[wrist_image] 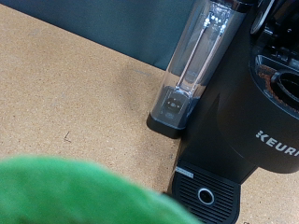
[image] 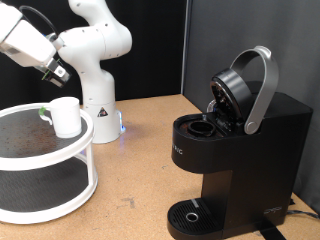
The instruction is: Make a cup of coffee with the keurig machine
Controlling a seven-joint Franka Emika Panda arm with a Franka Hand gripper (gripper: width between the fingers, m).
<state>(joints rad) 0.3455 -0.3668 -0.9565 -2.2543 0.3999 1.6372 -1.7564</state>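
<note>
The white cup (image: 66, 116) stands upright on the top tier of a round white shelf (image: 75, 148) at the exterior view's left. A small green thing (image: 43, 112) is on its handle. My gripper (image: 56, 72) hangs just above the cup, apart from it. The black keurig machine (image: 250, 150) stands at the right with its grey-handled lid (image: 248, 85) raised and the pod chamber (image: 200, 128) open. Its drip tray (image: 192, 215) is bare. The wrist view shows the machine (wrist_image: 252, 140) side on, and a blurred green shape (wrist_image: 84, 196) fills the near edge; no fingers show there.
The white robot base (image: 100, 110) stands behind the shelf on the brown tabletop (image: 140, 170). The machine's clear water tank (wrist_image: 196, 56) is on its side. A dark curtain (image: 160, 40) closes the back. A cable (image: 300, 212) leaves the machine at the right.
</note>
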